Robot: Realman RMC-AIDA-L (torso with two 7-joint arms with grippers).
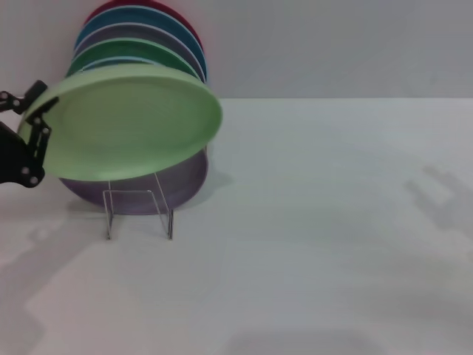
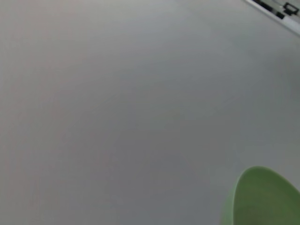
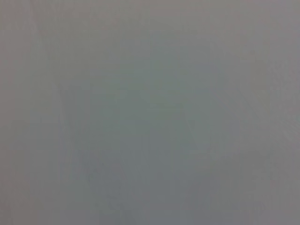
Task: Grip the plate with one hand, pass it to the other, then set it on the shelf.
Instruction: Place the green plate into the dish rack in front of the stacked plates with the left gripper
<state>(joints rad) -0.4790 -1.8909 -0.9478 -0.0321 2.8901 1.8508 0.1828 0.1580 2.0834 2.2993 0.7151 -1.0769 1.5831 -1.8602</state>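
Observation:
The pale mint-green plate [image 1: 137,122] is held tilted, nearly flat, just above the silver wire shelf [image 1: 138,213] at the left of the table. My left gripper [image 1: 38,117], black, is shut on the plate's left rim at the view's left edge. The plate hangs in front of and over the plates that stand in the shelf. A piece of the plate also shows in the left wrist view [image 2: 262,199]. My right gripper is out of view; the right wrist view shows only a plain grey surface.
Several plates stand upright in the shelf: a lilac-purple one [image 1: 140,188] at the front, then a darker green one [image 1: 133,50], blue ones and a red one [image 1: 118,9] behind. The white table [image 1: 332,222] stretches to the right and front.

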